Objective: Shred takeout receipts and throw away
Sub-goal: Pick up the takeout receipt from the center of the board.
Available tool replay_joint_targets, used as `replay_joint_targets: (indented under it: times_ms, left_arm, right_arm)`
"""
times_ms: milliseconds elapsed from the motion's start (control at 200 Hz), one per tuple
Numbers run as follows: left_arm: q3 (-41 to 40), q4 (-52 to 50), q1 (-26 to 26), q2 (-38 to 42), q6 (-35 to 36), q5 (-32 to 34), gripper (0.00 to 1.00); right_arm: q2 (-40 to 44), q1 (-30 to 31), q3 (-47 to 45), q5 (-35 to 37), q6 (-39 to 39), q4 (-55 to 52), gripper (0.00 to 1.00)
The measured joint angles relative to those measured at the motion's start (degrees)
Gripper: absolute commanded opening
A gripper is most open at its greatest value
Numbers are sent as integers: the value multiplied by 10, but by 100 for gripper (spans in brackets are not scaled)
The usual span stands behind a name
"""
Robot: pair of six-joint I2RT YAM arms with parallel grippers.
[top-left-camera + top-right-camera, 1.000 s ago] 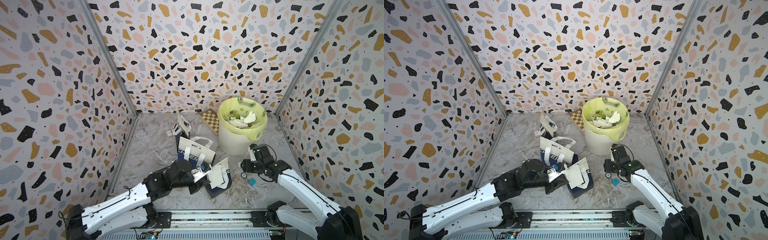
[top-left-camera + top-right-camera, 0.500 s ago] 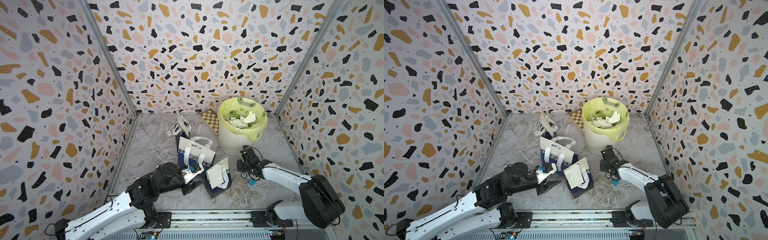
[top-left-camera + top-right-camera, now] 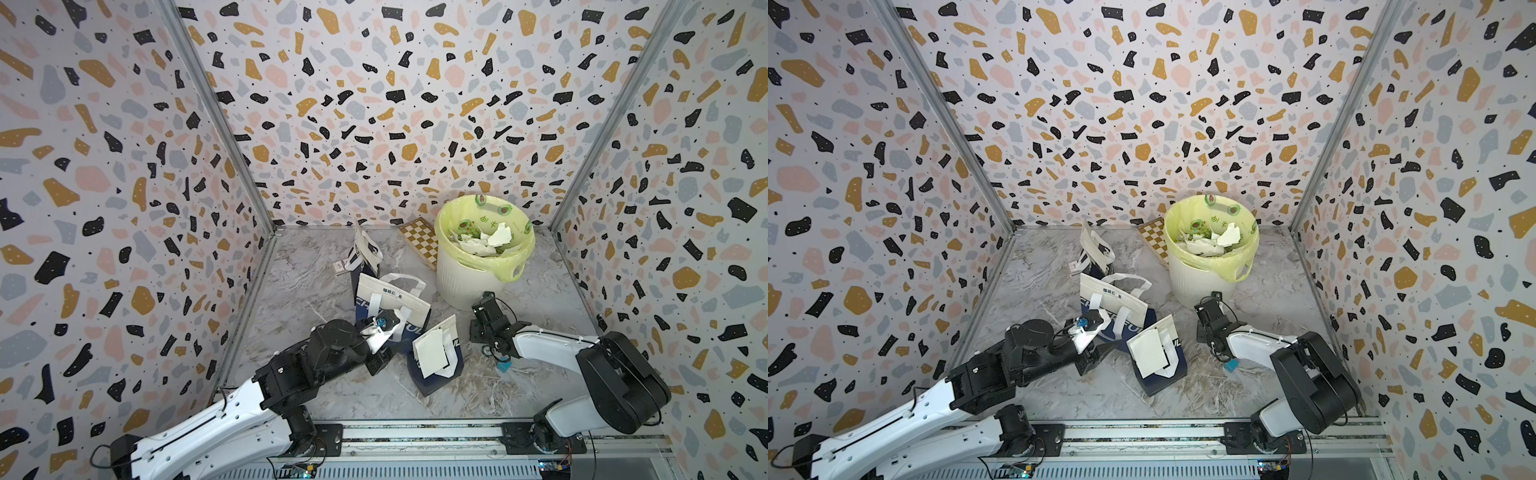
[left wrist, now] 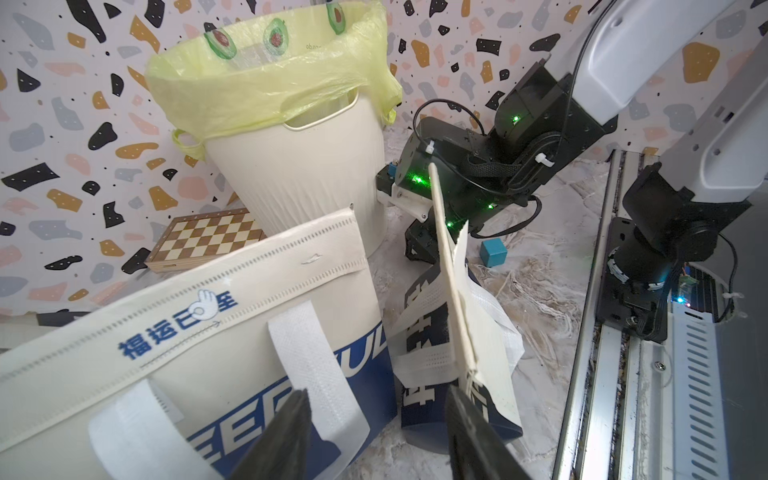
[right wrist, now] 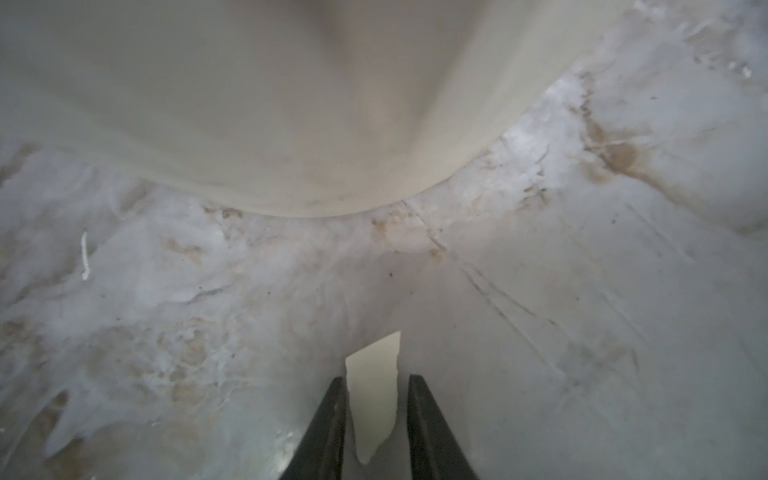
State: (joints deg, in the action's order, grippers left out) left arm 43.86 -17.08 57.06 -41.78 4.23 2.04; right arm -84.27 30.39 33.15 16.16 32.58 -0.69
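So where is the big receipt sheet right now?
In both top views the receipt sheet rests on the nearest tote bag, at the table's front centre, with the bin behind it and the teal block to its right.

Landmark: a white bin (image 3: 465,286) with a yellow liner, towards the back right of a marbled floor (image 3: 299,291). Left of the bin, blocked by three tote bags (image 3: 390,299) crowded from back to front. Behind the bin on its left, closed off by a chessboard (image 3: 419,245). At the bin's front foot, taken up by the right arm (image 3: 548,351), with a small teal cube (image 3: 505,368) beside it. Right of the bin, bare floor through to the wall. Farther left, past the bags, a broad bare strip, crossed in front by the left arm (image 3: 324,357). Above the bin, open. Mouth partly filled with receipt scraps (image 3: 486,243).
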Motion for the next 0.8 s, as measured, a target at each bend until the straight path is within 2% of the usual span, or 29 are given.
replay_joint_targets:
  times_ms: [160,341,466,676,797]
  left_arm:
    - [0,9,0,4,-3,10,53]
    - [0,12,0,7,-4,18,53]
    - [0,21,0,8,-3,25,53]
    - [0,31,0,10,-1,38,52]
    - [0,39,0,5,3,47,53]
  right_arm:
    - [-2,1,-3,0,4,14,0]
    - [6,-1,-6,-6,6,8,0]
    - [45,-1,-24,-19,7,-20,0]
    - [177,-1,-32,-31,9,-99,0]
    - [275,-1,-15,-28,14,-181,0]
